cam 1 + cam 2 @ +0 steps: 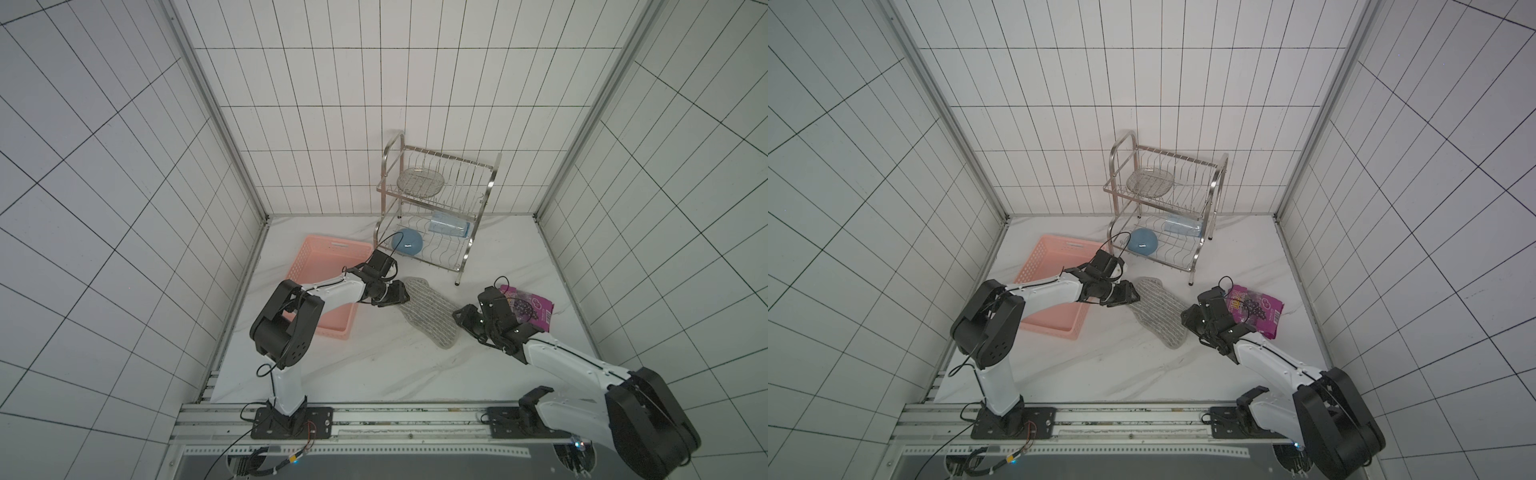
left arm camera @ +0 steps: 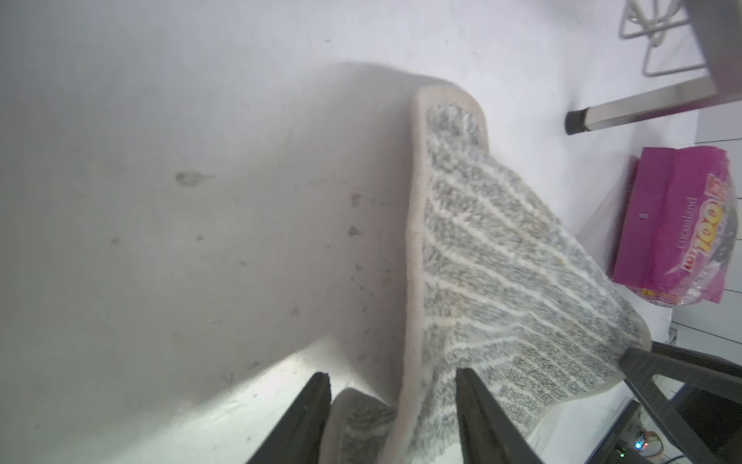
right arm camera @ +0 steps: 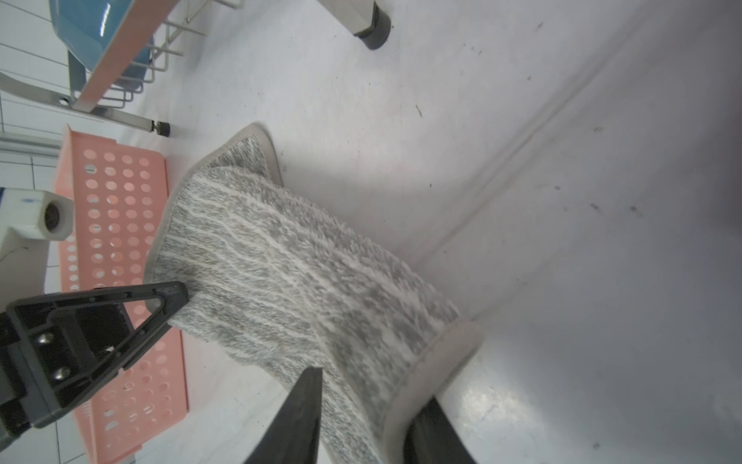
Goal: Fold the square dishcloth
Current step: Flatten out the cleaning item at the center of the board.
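Dishcloth (image 1: 428,313) sags over white marbled tabletop (image 1: 374,365), tiled walls (image 1: 332,124) around.

1 dishcloth (image 1: 428,311), 1 pink basket (image 1: 316,257), 1 rack (image 1: 490,183), 1 blue bowl (image 1: 409,243), 1 purple packet (image 1: 536,309).

Tiled mock-kitchen booth with dish rack (image 1: 449,156)

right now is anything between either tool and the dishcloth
Nothing visible does. The square dishcloth sits directly between the jaws of the left tool and of the right tool, one at each end.
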`<state>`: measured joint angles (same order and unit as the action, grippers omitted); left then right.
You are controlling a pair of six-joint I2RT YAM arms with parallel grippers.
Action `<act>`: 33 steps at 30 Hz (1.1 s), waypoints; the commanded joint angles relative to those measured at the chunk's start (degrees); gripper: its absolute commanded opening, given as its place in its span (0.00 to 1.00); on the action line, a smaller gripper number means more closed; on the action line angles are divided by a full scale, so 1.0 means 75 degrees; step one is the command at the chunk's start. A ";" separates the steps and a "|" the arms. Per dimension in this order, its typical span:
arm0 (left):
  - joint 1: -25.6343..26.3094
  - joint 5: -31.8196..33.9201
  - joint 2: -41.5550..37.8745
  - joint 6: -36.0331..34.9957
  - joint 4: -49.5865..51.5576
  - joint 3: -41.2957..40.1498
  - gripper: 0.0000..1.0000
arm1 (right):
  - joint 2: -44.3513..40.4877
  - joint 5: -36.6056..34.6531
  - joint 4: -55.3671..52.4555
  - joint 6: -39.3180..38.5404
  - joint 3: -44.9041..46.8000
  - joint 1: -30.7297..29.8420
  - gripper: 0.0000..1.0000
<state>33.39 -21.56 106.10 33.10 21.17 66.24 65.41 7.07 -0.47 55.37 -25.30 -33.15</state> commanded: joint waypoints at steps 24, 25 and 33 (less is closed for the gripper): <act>-0.0018 -0.0300 -0.2641 0.0968 0.1617 -0.0548 0.11 | -0.0424 -0.0743 -0.5722 -0.2216 -0.3770 0.0449 0.15; 0.0030 -0.0427 -0.2605 0.1102 0.1488 -0.0822 0.12 | -0.0341 -0.0686 -0.5774 -0.2176 -0.3600 0.0475 0.15; 0.0749 -0.0253 -0.2084 0.1670 0.1303 -0.1925 0.18 | 0.0114 -0.0123 -0.5806 -0.1975 -0.2064 0.0497 0.21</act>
<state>38.26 -23.83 90.43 43.27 31.55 52.58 66.85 4.29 -41.28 39.68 -42.46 -29.85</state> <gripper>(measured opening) 0.174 0.191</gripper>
